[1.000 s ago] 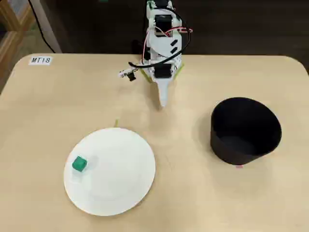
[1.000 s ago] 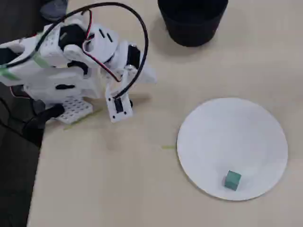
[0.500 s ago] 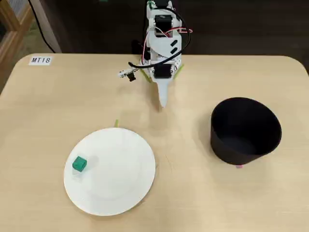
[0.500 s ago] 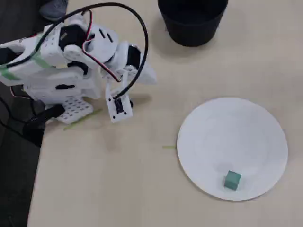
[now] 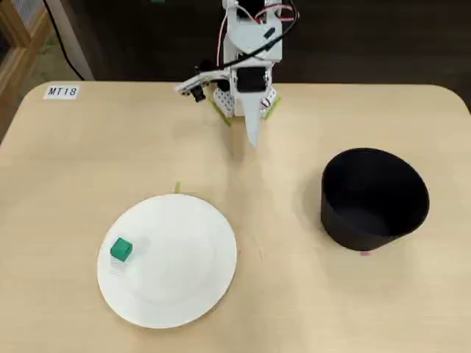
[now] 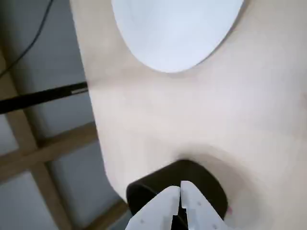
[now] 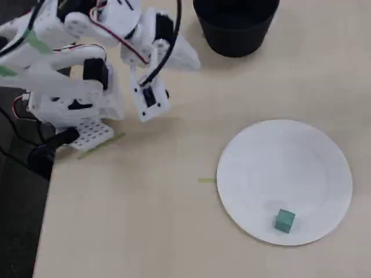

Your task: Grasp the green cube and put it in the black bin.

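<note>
Nothing of the task is done yet, judging from how things lie. In a fixed view from above, going left to right: the green cube point(image 5: 121, 249) sits on the left part of the white plate point(image 5: 184, 294), untouched. The arm stands folded at the far edge of the table point(image 5: 294, 309), its gripper point(image 5: 252, 140) pointing down over bare wood between plate and bin, well apart from the cube. The black bin point(image 5: 374, 197) stands at the right and looks empty. In the wrist view the 2 fingers point(image 6: 165, 206) are pressed together with nothing between them, the bin's rim just behind them and the plate far ahead. All of it is left: reach to the plate, open, grip the cube, carry it across, and drop it in the bin.
</note>
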### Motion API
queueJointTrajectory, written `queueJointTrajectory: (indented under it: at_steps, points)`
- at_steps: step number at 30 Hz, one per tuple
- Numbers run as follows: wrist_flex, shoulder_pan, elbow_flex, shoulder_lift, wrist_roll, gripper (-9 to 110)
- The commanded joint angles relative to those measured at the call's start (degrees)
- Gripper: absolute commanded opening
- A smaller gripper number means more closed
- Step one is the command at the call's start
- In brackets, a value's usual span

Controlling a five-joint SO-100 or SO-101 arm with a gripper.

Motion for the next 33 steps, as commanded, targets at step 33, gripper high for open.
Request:
queueJointTrajectory:
  at_steps: [33]
  points:
    - [31.99, 31.99, -120.67, -109.42, -10.72, 0]
